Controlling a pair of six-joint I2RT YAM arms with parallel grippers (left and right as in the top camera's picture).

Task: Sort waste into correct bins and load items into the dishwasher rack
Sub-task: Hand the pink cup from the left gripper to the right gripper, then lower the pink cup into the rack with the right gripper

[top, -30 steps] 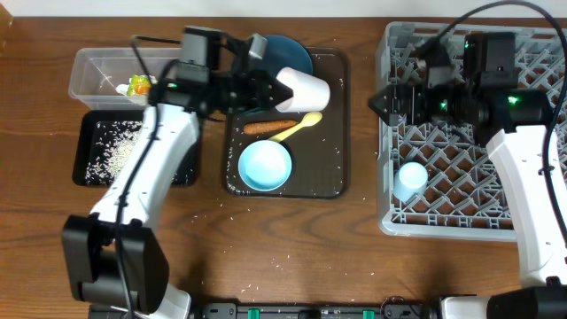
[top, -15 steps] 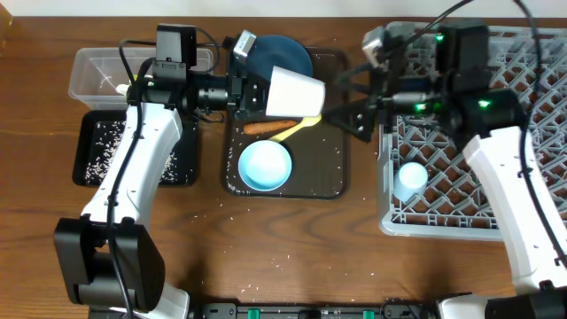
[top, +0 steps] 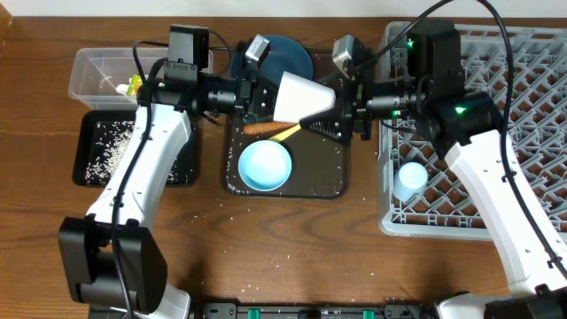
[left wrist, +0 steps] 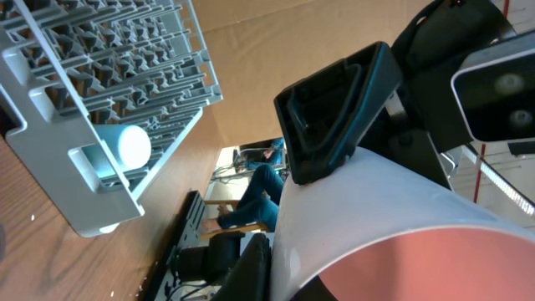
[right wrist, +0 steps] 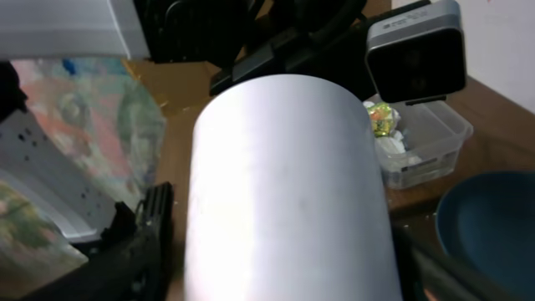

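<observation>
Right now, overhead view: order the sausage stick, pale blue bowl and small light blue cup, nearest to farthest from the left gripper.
1. Sausage stick, beside the left gripper, on the brown tray.
2. Pale blue bowl, lower on that tray.
3. Small light blue cup, far right, in the dishwasher rack.

smooth matt cup (top: 299, 95), wood-grain table (top: 292, 235)

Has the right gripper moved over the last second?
Yes. The right gripper travelled left, off the grey plastic lattice rack, to the white cup.
</observation>
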